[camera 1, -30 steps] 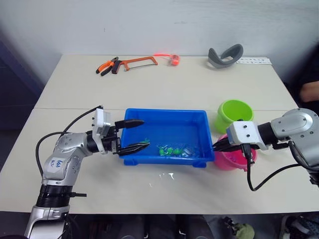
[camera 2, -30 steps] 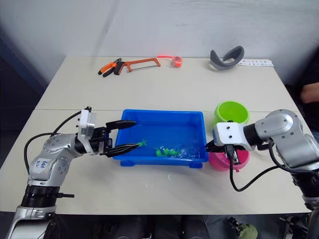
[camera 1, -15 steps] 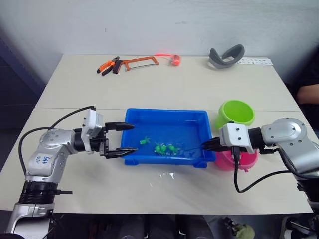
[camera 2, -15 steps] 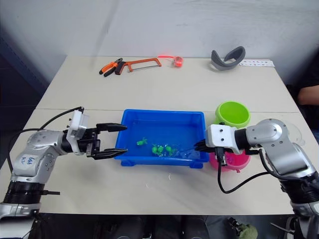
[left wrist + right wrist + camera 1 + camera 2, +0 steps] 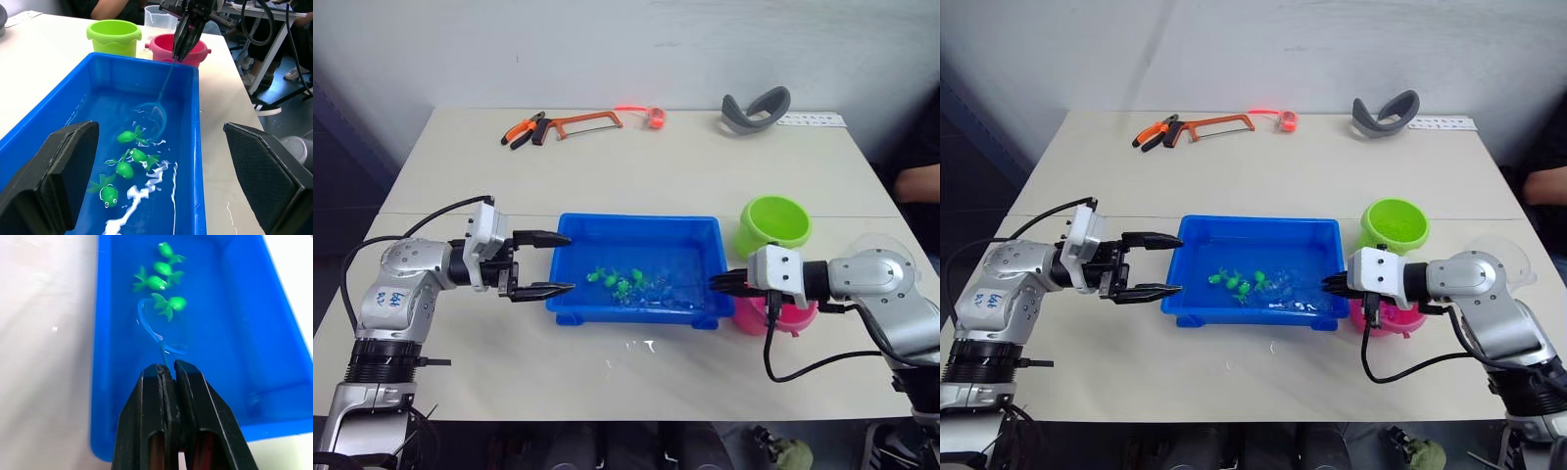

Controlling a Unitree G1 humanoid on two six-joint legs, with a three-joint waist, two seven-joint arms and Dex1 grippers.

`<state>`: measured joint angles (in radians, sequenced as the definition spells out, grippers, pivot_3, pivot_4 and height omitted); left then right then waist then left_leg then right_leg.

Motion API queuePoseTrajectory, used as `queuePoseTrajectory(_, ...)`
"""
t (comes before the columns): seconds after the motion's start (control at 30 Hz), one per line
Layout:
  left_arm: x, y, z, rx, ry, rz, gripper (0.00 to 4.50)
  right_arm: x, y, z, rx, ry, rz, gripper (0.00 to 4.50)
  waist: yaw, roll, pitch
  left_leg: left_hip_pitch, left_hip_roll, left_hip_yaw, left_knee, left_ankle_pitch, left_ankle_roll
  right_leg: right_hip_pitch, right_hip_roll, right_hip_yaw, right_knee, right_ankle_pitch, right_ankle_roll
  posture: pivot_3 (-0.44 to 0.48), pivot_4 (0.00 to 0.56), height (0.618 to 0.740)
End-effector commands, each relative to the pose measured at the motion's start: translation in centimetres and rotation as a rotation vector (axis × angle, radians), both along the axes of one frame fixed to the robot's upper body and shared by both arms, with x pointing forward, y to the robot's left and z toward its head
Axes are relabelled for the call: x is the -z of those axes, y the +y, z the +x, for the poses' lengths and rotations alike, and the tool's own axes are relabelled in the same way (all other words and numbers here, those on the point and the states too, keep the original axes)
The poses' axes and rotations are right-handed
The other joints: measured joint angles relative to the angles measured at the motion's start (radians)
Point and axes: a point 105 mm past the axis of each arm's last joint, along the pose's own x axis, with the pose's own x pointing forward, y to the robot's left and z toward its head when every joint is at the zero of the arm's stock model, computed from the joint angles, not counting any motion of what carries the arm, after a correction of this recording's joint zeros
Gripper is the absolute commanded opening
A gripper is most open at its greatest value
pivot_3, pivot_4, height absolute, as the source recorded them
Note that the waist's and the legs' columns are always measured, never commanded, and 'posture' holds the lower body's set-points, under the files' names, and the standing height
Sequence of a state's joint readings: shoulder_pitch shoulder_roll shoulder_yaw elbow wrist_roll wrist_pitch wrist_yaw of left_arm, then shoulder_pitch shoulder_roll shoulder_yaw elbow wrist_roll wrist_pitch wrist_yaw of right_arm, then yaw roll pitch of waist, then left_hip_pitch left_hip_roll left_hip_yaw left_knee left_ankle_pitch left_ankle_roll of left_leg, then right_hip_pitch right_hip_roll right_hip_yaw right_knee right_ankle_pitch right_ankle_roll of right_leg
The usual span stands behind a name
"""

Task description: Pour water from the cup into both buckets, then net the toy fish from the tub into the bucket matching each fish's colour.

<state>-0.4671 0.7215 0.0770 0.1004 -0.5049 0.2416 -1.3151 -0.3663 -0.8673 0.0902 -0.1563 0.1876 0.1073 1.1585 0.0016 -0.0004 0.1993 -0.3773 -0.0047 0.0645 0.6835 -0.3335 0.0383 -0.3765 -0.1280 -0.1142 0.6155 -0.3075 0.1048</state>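
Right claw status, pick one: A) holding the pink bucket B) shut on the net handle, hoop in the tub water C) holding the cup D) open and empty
B: the right claw is shut on the net handle, with the hoop dipped in the tub beside the green fish.

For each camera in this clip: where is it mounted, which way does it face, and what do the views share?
Head stereo pair: looks down over the table at the shallow bright blue plastic tub; both arms show.
Left wrist: faces along the tub toward the lime green bucket and hot pink bucket; left gripper open.
Right wrist: faces down the round blue-rimmed net; right gripper clamps its handle.
Shared: four green toy fish.
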Motion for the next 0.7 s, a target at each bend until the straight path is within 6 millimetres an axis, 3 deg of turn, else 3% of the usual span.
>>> queuePoseTrajectory(0.03,-1.0,0.2,0.2,-0.008,-0.027,0.009,4.45,-0.8,0.6,0.4,0.006,-0.073,0.039,0.00,0.000,0.000,0.000,0.000,0.000,0.000,0.000,0.000,0.000,0.000,0.000,0.000,0.000,0.000,0.000,0.000,0.150,0.740)
queuePoseTrajectory(0.43,-1.1,1.9,0.7,-0.073,-0.015,0.069,4.45,0.4,2.8,1.8,0.039,-0.082,0.025,0.00,-0.003,0.000,0.000,0.000,0.000,0.000,0.000,0.000,0.000,0.000,0.000,0.000,0.001,0.000,0.000,0.000,0.150,0.740)
queuePoseTrajectory(0.7,-1.1,4.7,0.8,-0.156,-0.006,0.107,4.45,-0.5,6.2,3.0,0.038,-0.122,0.070,0.00,-0.005,0.000,0.000,0.000,0.000,0.000,0.000,0.000,0.000,-0.002,0.000,0.001,0.002,0.000,0.000,0.000,0.150,0.740)
